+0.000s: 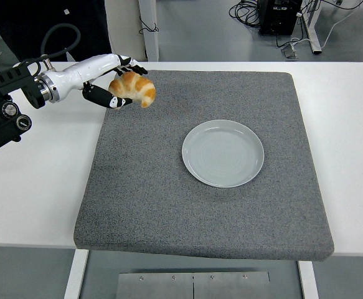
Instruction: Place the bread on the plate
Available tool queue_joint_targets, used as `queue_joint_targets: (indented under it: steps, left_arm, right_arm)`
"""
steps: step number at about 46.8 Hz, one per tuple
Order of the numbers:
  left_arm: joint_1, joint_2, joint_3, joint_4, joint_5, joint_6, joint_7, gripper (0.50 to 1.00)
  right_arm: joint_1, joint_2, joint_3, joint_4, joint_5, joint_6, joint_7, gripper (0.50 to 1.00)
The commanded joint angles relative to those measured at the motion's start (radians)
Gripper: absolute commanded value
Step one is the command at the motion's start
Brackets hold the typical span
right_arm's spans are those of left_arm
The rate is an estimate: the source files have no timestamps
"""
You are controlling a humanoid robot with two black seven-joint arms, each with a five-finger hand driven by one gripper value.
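Bread (134, 87) in left hand (109, 81) — fingers closed around it — plate (222, 153) well apart

You are looking down on a white table (355, 156) that fills most of the frame; a grey mat (200, 205) covers its middle, reaching close to the bottom edge; under the near edge, at the bottom centre, you see a metal bracket (193, 285). Beyond the table, along the top, lies a smooth grey floor (200, 31); black cables (246, 9) trail across it at upper right beside a dark box (279, 15) and a white table leg (310, 25); a person in dark clothing (50, 22) stands at upper left.
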Motion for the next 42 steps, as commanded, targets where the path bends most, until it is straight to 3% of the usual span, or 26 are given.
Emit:
queue_joint_targets:
  steps: [1, 27, 42]
  left_arm:
    - [-0.023, 0.0, -0.003, 0.0, -0.001, -0.004, 0.0, 0.684]
    - [-0.158, 0.018, -0.018, 0.0, -0.004, -0.049, 0.001, 0.687]
    - [-0.2, -0.012, -0.014, -0.008, -0.01, -0.063, 0.003, 0.689]
  right_arm:
    - [0.0, 0.0, 0.0, -0.001, 0.0, 0.0, 0.0, 1.0]
    - [0.0, 0.0, 0.0, 0.001, 0.0, 0.0, -0.001, 1.0]
    - [0.0, 0.0, 0.0, -0.001, 0.0, 0.0, 0.0, 1.0]
